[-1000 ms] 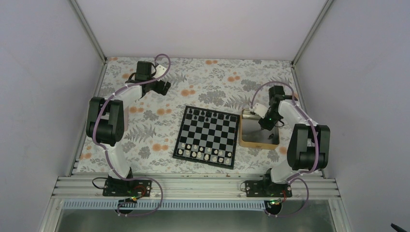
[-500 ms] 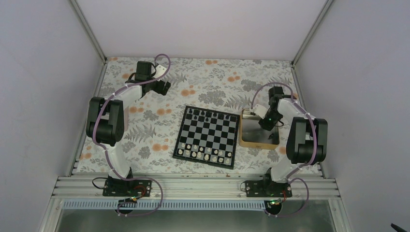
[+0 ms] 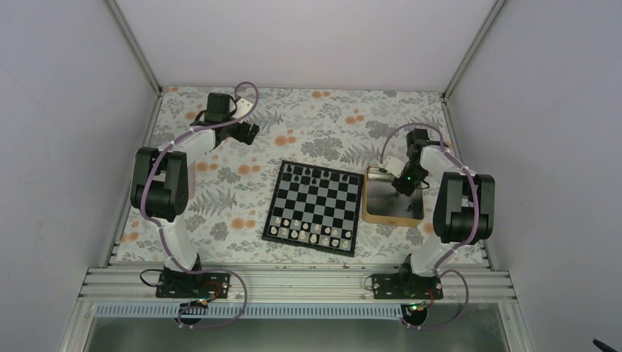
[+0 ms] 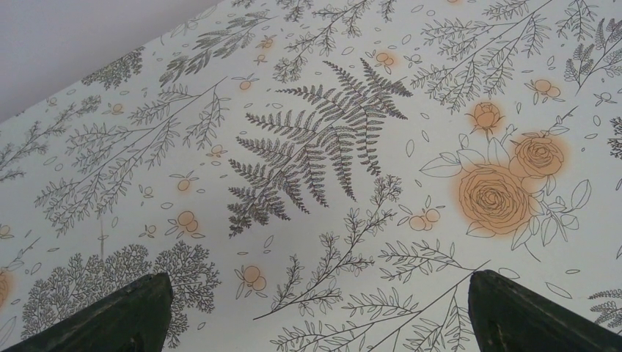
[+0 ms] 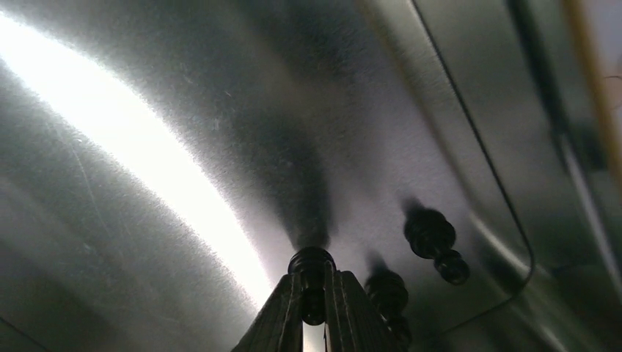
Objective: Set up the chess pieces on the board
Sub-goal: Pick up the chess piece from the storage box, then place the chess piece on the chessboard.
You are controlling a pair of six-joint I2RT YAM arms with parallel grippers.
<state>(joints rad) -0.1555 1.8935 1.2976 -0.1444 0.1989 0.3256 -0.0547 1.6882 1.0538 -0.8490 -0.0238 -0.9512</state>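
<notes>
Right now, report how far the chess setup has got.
Done: white chessmen stand on the near rows of the board; some black pieces stand on the far row. In hand: right gripper pinches one in the tray. Remaining: at least two more there.

No text, label, brand, number or sign can be read in any view. The counter (image 4: 411, 88) carries only a printed pattern of ferns and orange roses, with no lettering. The thin dark border of the board (image 3: 315, 204) is too small in the top view to tell whether it bears any letters or numbers.
</notes>
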